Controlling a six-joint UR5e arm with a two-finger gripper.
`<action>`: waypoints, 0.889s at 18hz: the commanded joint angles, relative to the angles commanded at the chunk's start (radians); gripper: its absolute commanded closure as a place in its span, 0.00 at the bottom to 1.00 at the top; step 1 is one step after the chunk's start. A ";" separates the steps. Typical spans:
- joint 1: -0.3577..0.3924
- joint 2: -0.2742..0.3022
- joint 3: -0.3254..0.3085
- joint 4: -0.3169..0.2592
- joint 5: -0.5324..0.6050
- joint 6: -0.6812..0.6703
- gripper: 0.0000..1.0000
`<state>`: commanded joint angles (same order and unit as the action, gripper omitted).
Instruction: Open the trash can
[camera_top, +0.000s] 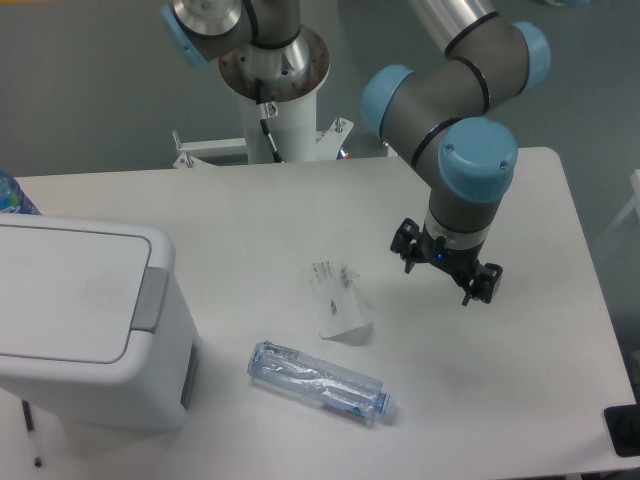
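The trash can (85, 330) stands at the left edge of the table, a big white box with rounded corners. Its flat lid (65, 290) lies shut, and the grey push tab (152, 298) sits on the rim's right side. My gripper (446, 266) hangs over the table's right half, pointing down, well to the right of the trash can and apart from it. Its black fingers (405, 243) are spread, with nothing between them.
A crushed clear plastic bottle (318, 382) lies near the front, just right of the trash can. A crumpled clear wrapper (340, 300) rests mid-table. A blue bottle (12, 195) shows at the left edge, and a dark object (625, 430) at the front right corner. The arm's base (272, 90) stands at the back.
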<state>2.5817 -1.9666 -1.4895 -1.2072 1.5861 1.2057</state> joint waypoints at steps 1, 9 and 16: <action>0.000 0.000 -0.002 0.002 0.000 0.000 0.00; -0.009 -0.003 -0.001 0.008 0.020 0.038 0.00; -0.029 0.026 -0.058 0.117 0.014 -0.032 0.00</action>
<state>2.5526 -1.9405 -1.5478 -1.0906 1.6000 1.1736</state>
